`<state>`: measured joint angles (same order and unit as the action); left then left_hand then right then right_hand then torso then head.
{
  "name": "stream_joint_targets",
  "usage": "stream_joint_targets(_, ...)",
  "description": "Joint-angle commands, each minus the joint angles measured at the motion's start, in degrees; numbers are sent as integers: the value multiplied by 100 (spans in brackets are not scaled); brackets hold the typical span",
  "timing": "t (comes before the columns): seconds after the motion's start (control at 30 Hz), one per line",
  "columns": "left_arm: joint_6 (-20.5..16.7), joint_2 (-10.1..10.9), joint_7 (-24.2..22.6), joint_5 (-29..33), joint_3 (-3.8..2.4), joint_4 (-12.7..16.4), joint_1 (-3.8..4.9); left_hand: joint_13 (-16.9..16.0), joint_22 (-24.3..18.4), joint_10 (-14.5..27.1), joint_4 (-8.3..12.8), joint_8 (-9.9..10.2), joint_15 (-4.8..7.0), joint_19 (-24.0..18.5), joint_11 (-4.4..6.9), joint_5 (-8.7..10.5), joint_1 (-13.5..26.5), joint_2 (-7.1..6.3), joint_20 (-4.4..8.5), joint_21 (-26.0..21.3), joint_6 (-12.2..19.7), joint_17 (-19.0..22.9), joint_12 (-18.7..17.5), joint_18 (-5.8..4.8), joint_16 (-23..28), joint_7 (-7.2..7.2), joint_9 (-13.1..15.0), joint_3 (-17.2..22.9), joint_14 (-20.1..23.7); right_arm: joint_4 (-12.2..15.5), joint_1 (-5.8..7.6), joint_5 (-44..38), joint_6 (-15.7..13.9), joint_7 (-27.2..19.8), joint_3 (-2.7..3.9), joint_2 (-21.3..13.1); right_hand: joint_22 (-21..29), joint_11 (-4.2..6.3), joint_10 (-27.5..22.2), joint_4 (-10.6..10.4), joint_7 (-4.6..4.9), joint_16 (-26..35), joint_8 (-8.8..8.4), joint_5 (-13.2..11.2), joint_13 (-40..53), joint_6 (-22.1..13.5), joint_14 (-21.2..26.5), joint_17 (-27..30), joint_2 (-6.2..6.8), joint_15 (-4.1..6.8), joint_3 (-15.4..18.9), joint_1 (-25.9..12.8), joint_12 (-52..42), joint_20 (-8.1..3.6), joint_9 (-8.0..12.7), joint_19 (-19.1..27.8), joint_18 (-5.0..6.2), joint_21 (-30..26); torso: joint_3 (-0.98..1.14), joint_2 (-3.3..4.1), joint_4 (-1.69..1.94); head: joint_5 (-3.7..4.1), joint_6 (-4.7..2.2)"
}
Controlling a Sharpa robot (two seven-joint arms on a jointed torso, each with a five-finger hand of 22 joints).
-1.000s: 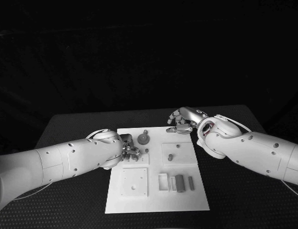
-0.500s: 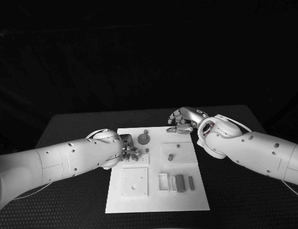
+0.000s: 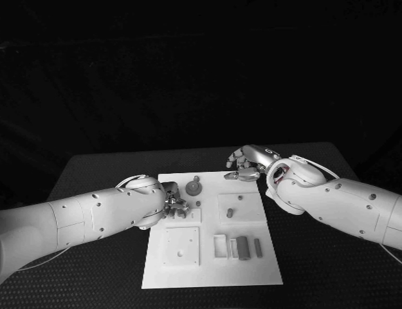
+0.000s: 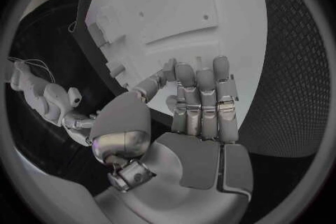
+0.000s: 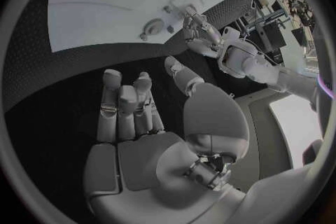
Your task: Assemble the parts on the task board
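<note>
Black worktop [image 3: 99, 168] with dark backdrop behind, white task board [image 3: 256, 257] lying in the middle. Left hand [image 3: 173, 201] sits over the board's left edge, fingers [image 4: 201, 95] bent and side by side in the wrist view, tips over the white plate, thumb off to one side; nothing seen held between them, so they look apart and empty. Right hand [image 3: 247, 162] is at the board's far right corner, fingers [image 5: 126, 102] lined up close together over the dark mesh just off the plate edge, thumb spread away, nothing in the grip. Just beyond the left fingers, a round grey part with an upright peg [image 3: 193, 187] stands on the board, between the two hands. A small peg [image 3: 229, 210] stands in a raised square block nearer the right arm. Toward the robot from both sets of fingers, several grey bars [image 3: 242, 246] lie side by side next to a white frame, and a square plate with a hole [image 3: 181, 244] sits left of them. Whether the left fingertips touch the board cannot be told.
</note>
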<state>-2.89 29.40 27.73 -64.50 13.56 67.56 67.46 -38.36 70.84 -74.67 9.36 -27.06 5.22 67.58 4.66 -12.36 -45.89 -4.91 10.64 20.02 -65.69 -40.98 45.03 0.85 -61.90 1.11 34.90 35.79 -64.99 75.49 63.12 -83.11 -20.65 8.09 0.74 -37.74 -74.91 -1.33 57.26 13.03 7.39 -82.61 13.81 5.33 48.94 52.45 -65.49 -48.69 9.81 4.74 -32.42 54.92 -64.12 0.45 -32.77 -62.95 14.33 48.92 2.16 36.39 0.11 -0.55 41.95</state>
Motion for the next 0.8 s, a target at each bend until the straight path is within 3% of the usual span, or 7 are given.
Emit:
stream_joint_targets(0.03, 33, -14, -38, 1, -3, 10, -10, 9, 6, 35, -34, 14, -5, 41, 15, 29, 3, -56, 5, -36, -4, 6, 28, 37, -37, 12, 7, 1, 40, 2, 0, -16, 50, -12, 3, 5, -82, -9, -23, -37, 46, 13, -33, -18, -5, 11, 50, -3, 5, 0, 0, -16, 16, -9, -8, 45, 67, -24, -1, -1, 1, 4, -8)
stream_joint_targets(0.8, 69, -27, -31, 38, -3, -24, -22, 41, 29, 61, -98, 26, -2, 38, 11, 216, -7, -80, 8, -76, 12, 61, 54, 31, -71, 17, 23, -3, 67, -3, 0, -16, 77, 3, 3, -1, -83, -9, -24, -41, 46, 13, -35, -18, -9, 10, 52, -2, 8, 0, -1, -14, 15, -9, -11, 46, 67, -25, -2, 4, 1, 35, -31)
